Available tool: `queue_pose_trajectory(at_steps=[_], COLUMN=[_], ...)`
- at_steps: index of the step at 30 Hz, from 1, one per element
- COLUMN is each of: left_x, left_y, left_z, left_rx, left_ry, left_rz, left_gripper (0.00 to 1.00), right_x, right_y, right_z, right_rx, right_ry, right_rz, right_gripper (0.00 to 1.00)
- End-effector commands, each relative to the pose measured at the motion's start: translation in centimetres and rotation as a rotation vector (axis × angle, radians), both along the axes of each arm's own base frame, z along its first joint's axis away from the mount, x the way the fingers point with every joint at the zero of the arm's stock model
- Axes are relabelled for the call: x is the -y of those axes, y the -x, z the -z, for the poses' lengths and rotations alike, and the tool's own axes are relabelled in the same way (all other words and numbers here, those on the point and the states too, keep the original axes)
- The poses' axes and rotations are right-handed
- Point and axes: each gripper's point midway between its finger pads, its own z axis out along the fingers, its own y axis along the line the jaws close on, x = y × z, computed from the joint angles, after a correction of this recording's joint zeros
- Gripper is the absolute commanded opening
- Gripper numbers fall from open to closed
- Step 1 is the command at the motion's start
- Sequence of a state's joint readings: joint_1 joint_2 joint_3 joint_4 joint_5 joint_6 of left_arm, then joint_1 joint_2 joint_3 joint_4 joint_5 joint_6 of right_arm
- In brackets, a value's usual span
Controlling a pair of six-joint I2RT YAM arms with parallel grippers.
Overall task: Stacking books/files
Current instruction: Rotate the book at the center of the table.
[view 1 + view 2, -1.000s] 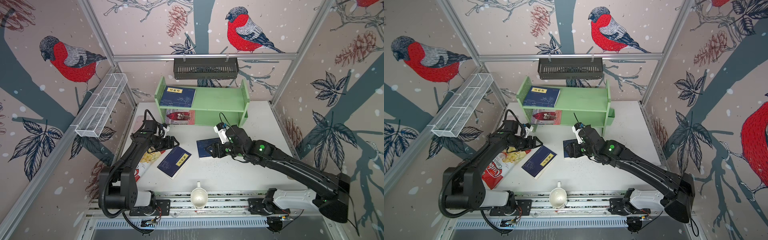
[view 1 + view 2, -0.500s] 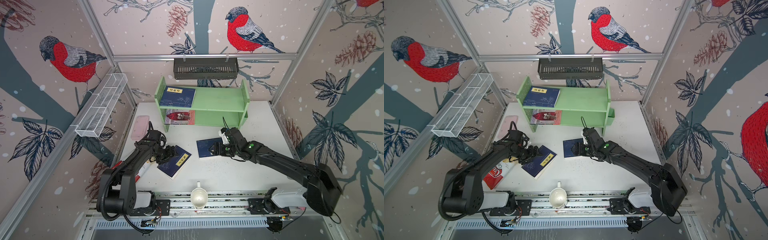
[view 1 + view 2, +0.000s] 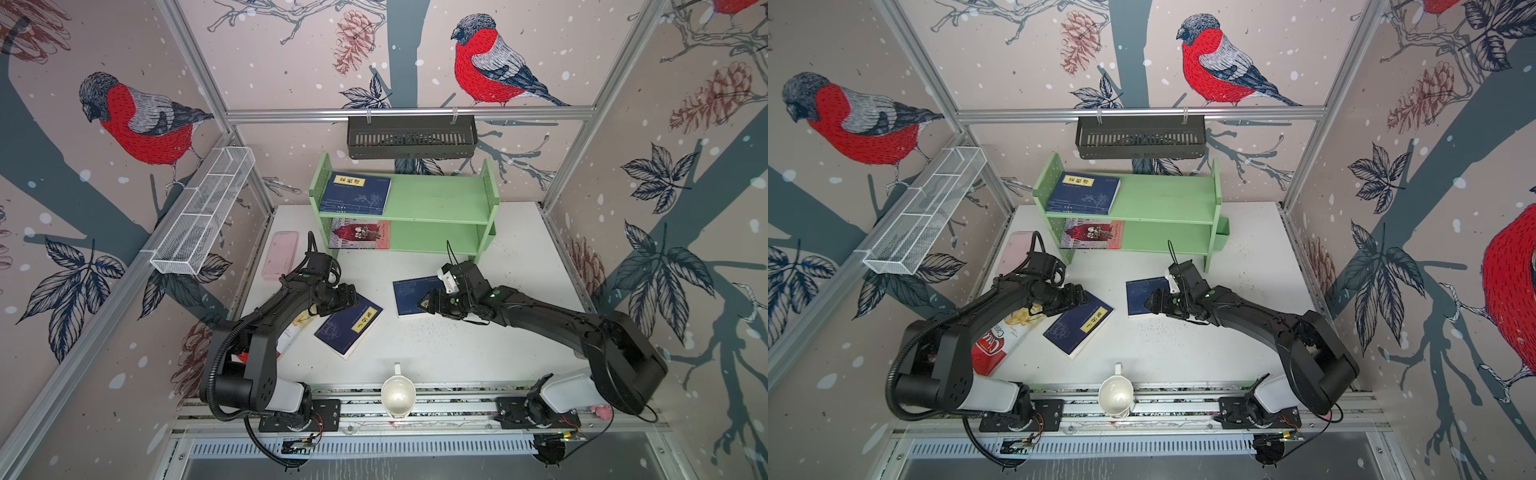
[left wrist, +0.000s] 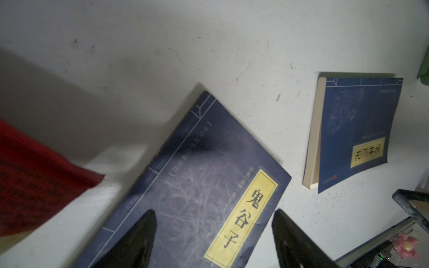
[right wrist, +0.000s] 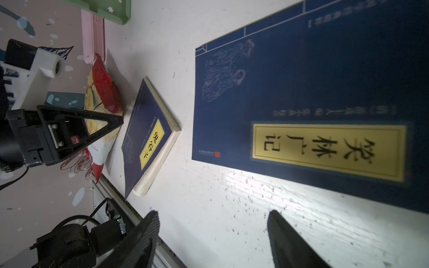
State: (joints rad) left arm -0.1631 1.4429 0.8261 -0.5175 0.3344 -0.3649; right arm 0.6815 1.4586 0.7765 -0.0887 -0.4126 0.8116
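Navy books (image 3: 358,194) lay stacked on the green shelf (image 3: 440,199) top board in a top view, pink-and-red book (image 3: 360,235) on the lower board. On the desk (image 3: 457,345) the angled navy book (image 3: 348,324) and straight navy book (image 3: 409,297) lay flat, apart. Left wrist: left end effector (image 4: 214,211) was open over the angled navy book (image 4: 197,185). Right wrist: right end effector (image 5: 212,212) was open, empty, over the desk just beside the straight navy book (image 5: 313,92).
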Motion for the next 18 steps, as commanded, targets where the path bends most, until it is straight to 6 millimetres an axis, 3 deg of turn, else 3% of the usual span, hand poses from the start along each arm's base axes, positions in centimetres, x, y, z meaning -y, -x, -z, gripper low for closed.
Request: queue_pose_trajectory(at_steps=[1, 13, 18], left_x=[-1.2, -2.9, -2.6], left_y=[-0.5, 0.0, 0.7], left_z=[0.5, 3.1, 4.4], left_rx=[0.023, -0.037, -0.079], left_ry=[-0.079, -0.192, -0.181], left_rz=[-0.007, -0.011, 0.0], left_gripper=[0.79, 0.79, 0.77], right_x=[-1.8, -3.9, -4.3], right_y=[0.8, 2.7, 2.8], right_z=[-0.7, 0.6, 1.6], right_rx=[-0.009, -0.059, -0.082], right_ry=[-0.082, -0.124, -0.128], right_rz=[-0.081, -0.21, -0.228], right_gripper=[0.74, 0.73, 0.73])
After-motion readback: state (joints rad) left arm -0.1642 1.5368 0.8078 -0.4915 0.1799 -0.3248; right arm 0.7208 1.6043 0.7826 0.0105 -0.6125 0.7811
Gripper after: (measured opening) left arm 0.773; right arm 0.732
